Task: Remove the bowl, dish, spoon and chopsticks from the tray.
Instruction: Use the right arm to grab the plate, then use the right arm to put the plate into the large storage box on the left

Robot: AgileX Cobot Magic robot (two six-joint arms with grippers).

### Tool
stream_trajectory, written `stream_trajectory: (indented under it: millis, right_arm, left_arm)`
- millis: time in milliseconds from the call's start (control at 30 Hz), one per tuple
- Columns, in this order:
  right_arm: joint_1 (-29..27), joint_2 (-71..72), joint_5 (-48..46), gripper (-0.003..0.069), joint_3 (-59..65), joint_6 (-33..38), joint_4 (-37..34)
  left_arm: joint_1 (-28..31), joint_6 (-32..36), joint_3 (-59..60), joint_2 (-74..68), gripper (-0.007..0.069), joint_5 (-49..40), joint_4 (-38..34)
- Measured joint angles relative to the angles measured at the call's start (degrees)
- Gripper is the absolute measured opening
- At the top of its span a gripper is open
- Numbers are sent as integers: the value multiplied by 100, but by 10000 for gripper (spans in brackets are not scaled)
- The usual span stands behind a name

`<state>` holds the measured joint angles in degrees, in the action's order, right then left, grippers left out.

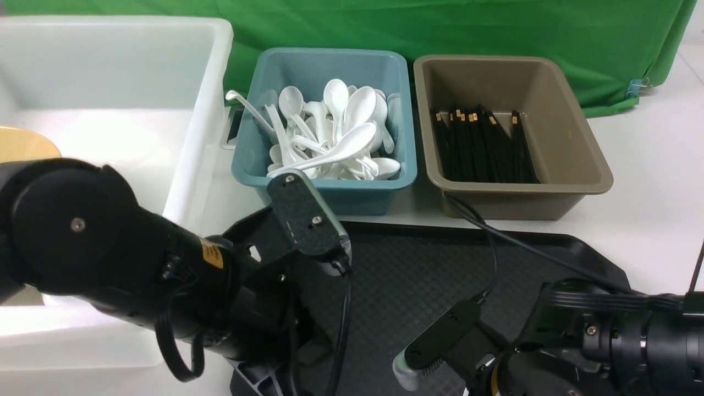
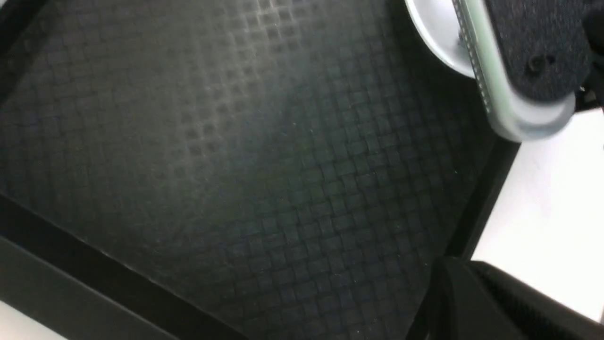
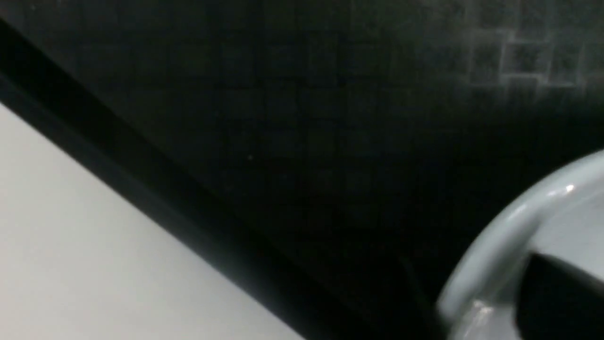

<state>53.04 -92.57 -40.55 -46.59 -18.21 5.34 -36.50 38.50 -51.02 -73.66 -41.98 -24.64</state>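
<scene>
The black tray [image 1: 418, 275] lies between my arms; its textured floor fills the left wrist view [image 2: 236, 165] and the right wrist view [image 3: 283, 118]. A white dish [image 3: 500, 236] sits at my right gripper: one dark finger [image 3: 561, 293] is inside its rim, and the other is lost in shadow. The dish also shows in the left wrist view [image 2: 432, 38], half under my right wrist. Both dark fingers [image 2: 500, 302] of my left gripper show, shut together, at the tray's rim. The mustard bowl [image 1: 22, 144] lies in the white tub. No loose spoon or chopsticks show on the tray.
A large white tub [image 1: 181, 110] stands at the left. A blue tub [image 1: 324, 187] holds several white spoons, and a brown tub [image 1: 550, 187] holds several black chopsticks; both stand behind the tray. A green cloth hangs at the back. White table lies to the right.
</scene>
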Motion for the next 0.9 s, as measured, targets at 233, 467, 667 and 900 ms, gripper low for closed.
stream_trajectory:
  millis: [233, 467, 667, 900]
  right_arm:
    - [5, 498, -778, 47, -701, 466, 118]
    - [5, 676, -955, 28, -2852, 1882, -281]
    - [5, -415, -1123, 28, -5689, 3151, -1482]
    - [45, -2443, -1590, 28, -8464, 4376, -3307]
  left_arm:
    - [308, -877, -195, 49, -18, -18, 335]
    - [1906, -1393, -952, 655, -18, -611, 555]
    - [3757, -1952, -1131, 1585, -18, -934, 584]
    - [5571, -2682, -1131, 2573, -18, -1097, 715]
